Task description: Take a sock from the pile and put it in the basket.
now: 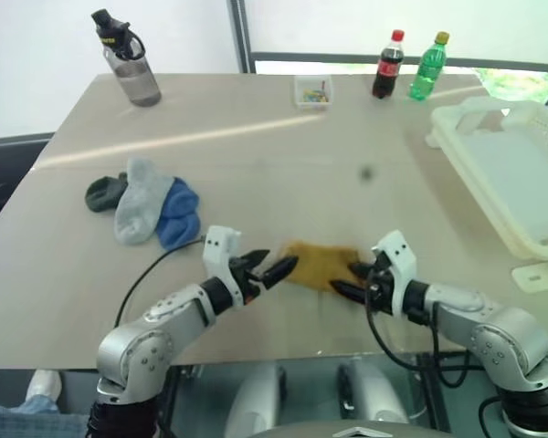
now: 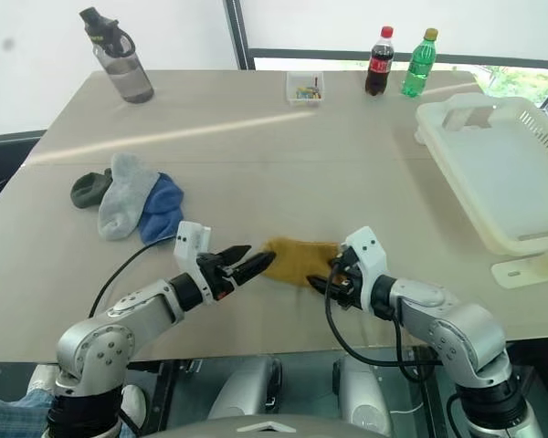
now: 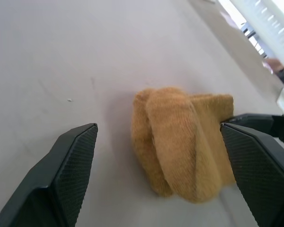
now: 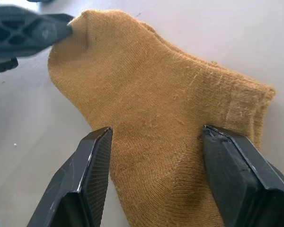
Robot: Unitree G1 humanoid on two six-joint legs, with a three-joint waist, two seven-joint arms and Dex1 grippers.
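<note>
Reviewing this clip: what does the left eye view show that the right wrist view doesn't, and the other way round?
Left eye view: the table's wider layout, with the pile of grey, blue and dark socks, the white basket, a water bottle and two soda bottles.
Right wrist view: the sock's knit close up, between the open right gripper fingers.
Both: the mustard sock lying on the table and the left gripper at its far end.

A single sock (image 1: 321,265) lies on the tabletop (image 1: 283,173) near its front edge, between the left tool (image 1: 272,271) and right tool (image 1: 352,280). The pile (image 1: 144,206) sits to its left, the basket (image 1: 516,173) at the right edge, bottles (image 1: 407,66) along the far edge.
</note>
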